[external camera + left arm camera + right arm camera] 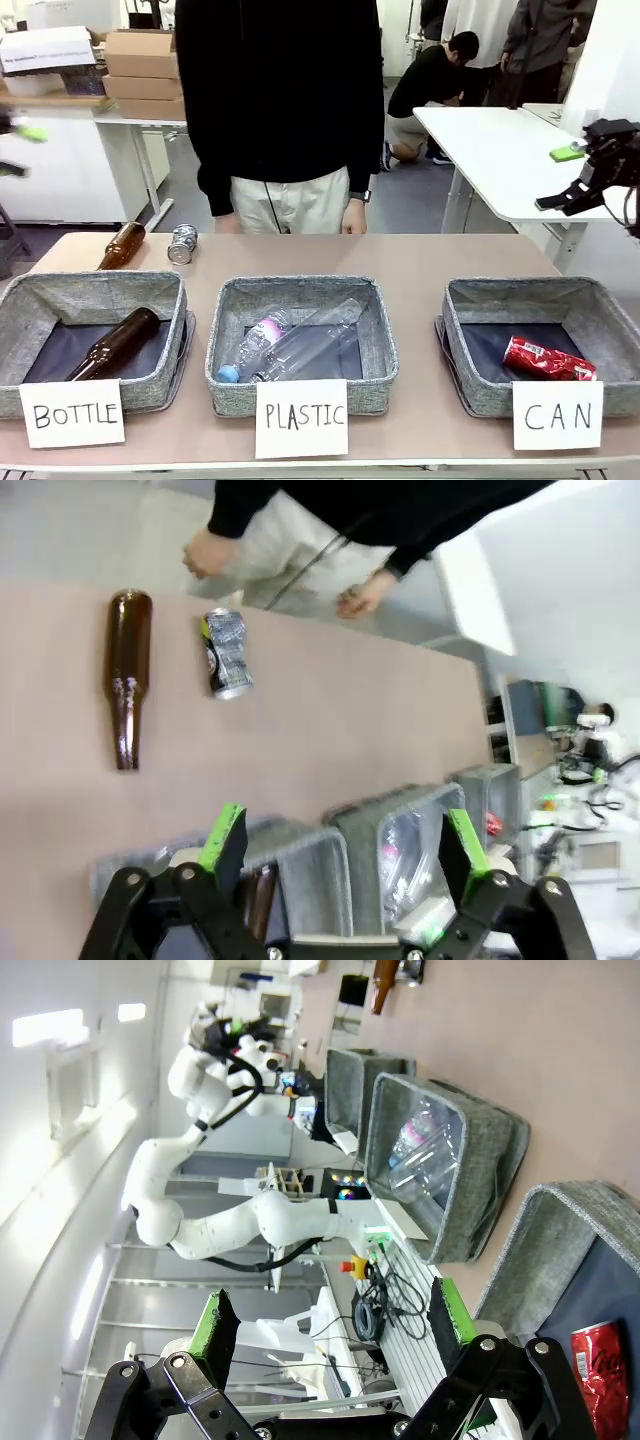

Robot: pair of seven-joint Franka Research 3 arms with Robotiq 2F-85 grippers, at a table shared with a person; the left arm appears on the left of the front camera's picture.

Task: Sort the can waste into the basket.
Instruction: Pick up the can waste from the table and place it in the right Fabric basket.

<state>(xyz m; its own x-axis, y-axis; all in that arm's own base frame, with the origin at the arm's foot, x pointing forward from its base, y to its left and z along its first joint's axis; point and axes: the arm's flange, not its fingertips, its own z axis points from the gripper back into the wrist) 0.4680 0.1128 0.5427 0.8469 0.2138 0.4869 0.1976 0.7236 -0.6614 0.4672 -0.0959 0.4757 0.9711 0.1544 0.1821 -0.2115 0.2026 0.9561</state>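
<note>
One red can [548, 358] in the basket [540, 288], silver can [182, 243] on table [420, 255] (left hand [343, 820], right hand [328, 1298] agape)

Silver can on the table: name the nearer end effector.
Left. The left end effector hovers at the table's left end, where the silver can lies; the right end effector hangs at the opposite end, near the CAN basket.

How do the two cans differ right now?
The red can lies inside the CAN basket; the silver can lies on the table beside a brown bottle. The red can has white lettering; the silver can has dark markings. Both lie on their sides, crumpled.
</note>
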